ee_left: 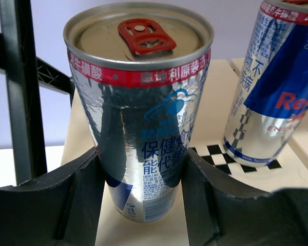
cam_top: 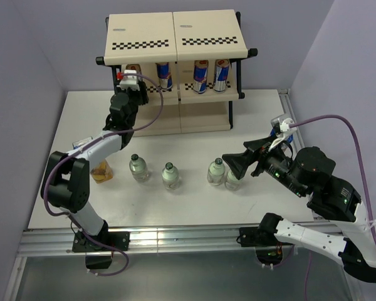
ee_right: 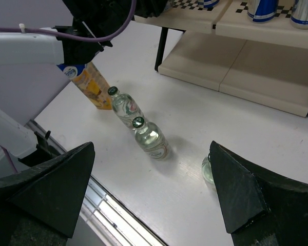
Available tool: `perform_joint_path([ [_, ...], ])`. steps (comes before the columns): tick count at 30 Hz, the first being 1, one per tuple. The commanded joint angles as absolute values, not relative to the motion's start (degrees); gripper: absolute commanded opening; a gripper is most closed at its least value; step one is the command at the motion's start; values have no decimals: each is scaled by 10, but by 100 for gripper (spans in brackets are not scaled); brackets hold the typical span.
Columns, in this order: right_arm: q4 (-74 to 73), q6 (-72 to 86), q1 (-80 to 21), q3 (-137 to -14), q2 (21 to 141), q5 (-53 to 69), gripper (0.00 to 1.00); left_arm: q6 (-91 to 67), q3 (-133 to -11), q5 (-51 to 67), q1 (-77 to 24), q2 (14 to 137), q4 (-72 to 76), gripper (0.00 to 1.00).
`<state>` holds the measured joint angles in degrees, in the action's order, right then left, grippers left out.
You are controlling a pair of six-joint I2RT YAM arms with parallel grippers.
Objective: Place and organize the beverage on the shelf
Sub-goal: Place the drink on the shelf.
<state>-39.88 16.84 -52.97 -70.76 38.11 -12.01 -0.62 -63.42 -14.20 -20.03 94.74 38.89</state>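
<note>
The shelf (cam_top: 175, 39) stands at the back of the table. Several slim cans stand on its middle tier. My left gripper (cam_top: 132, 80) is shut on the leftmost can (ee_left: 143, 128), fingers (ee_left: 77, 200) pressed to both its sides, its base at the tier (ee_left: 215, 115). A second can (ee_left: 272, 92) stands to its right. Four green-capped bottles (cam_top: 138, 168) (cam_top: 170, 176) (cam_top: 216, 170) (cam_top: 232, 180) stand in a row on the table. My right gripper (cam_top: 238, 158) is open wide and empty high above the table. The yellow carton (cam_top: 101, 170) stands at the left. I cannot make out the purple carton.
The left arm's forearm (cam_top: 94, 147) reaches over the yellow carton. The shelf's bottom tier (ee_right: 246, 66) and top tier bear nothing. The table's near edge is a metal rail (cam_top: 175, 237). Walls close in on both sides.
</note>
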Motion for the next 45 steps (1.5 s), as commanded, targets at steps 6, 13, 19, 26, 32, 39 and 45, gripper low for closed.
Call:
perform_joint_path([
  [6, -370, 165, -528, -710, 388, -104, 100, 7, -690, -132, -195, 968, 450, 10],
  [13, -366, 163, -528, -710, 391, -102, 100, 12, -674, -134, -195, 965, 451, 49],
  [19, -363, 163, -527, -705, 390, -101, 100, 13, -677, -136, -195, 968, 442, 66],
  [26, -376, 160, -527, -708, 402, -111, 100, 4, -650, -141, -195, 939, 447, 85],
  [32, -374, 158, -527, -701, 405, -122, 100, -26, -629, -150, -196, 911, 441, 92],
  [39, -364, 158, -527, -689, 410, -144, 100, -43, -622, -151, -199, 861, 375, 99],
  [45, -353, 164, -527, -675, 436, -189, 100, -66, -607, -168, -200, 805, 320, 99],
])
